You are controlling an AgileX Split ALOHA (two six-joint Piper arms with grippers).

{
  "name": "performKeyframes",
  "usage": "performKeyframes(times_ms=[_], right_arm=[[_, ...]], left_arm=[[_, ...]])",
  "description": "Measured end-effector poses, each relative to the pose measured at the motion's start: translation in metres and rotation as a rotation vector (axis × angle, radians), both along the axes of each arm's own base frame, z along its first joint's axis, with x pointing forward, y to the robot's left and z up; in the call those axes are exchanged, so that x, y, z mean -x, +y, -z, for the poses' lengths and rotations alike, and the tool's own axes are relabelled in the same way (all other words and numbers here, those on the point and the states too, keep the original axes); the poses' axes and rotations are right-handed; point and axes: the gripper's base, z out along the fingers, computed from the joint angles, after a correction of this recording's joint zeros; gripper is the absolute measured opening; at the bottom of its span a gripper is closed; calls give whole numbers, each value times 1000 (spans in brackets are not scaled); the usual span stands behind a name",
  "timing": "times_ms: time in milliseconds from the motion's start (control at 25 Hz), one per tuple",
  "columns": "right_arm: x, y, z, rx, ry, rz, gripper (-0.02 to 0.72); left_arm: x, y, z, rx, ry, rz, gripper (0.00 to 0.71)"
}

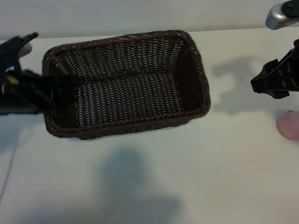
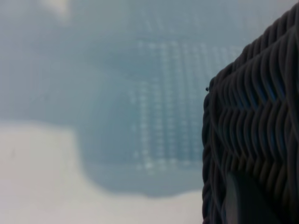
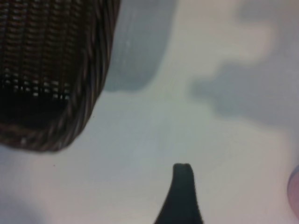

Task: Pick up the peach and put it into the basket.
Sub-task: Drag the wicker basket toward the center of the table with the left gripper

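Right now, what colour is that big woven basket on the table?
Dark brown wicker; the basket shows best in the exterior view.

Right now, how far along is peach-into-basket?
Early. Done: the left gripper reaches over the basket at its left rim, apparently steadying it; whether it actually grips is unclear. In hand: the right gripper hangs closed near the peach, holding nothing. Left: the peach sits on the table, outside the empty basket; grasp, carry and drop remain.
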Motion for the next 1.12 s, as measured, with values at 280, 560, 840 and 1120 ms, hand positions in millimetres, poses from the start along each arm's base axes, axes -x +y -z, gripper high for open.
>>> performKeyframes(times_ms=[280, 560, 840, 1120], right_arm=[[1, 0, 0, 1, 8, -2, 581], [1, 0, 1, 1, 14, -3, 581], [1, 0, 1, 1, 14, -3, 581], [1, 0, 1, 2, 14, -3, 581]], left_arm=[[-49, -13, -7, -51, 14, 116, 160], [-86, -23, 31, -55, 82, 120, 160], [-97, -42, 74, 5, 135, 164, 160], [-100, -51, 89, 52, 148, 187, 160]])
